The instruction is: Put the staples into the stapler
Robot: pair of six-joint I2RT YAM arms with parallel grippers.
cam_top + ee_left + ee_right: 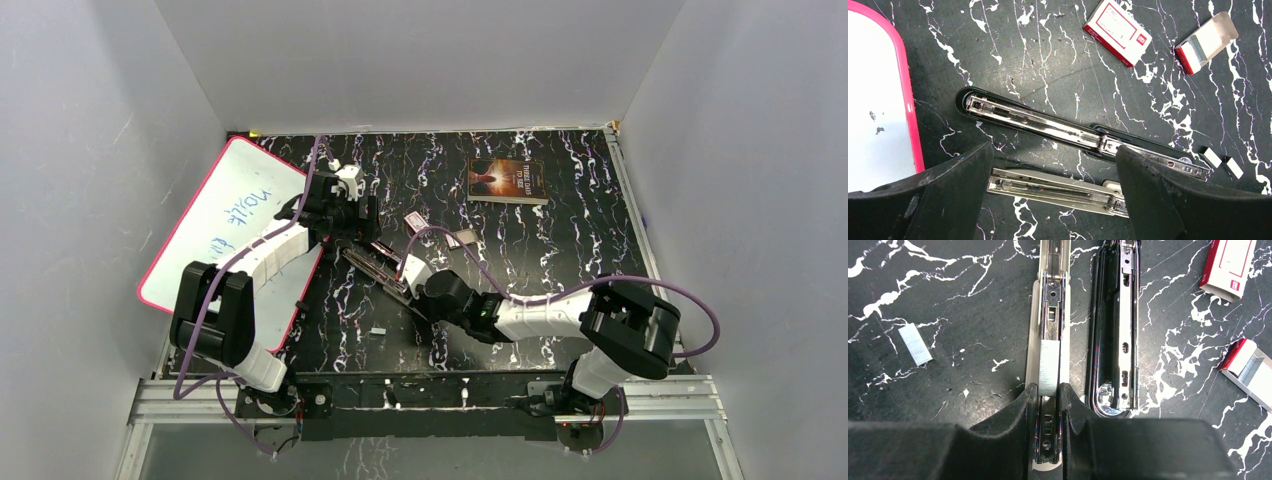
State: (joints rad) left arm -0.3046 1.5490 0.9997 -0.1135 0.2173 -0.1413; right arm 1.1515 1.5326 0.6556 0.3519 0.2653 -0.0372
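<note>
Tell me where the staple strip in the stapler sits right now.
Right wrist view, centre: the staple strip lies in the open magazine channel, its near end between the fingertips of the right tool, left of the black base.

Plain grey-white walls [400,60] are boxing in the surface [570,250] on three sides. Surface is showing a black marble pattern with white veins, soft even light falling across it. Aluminium rail [160,402] is running along the near edge.
</note>
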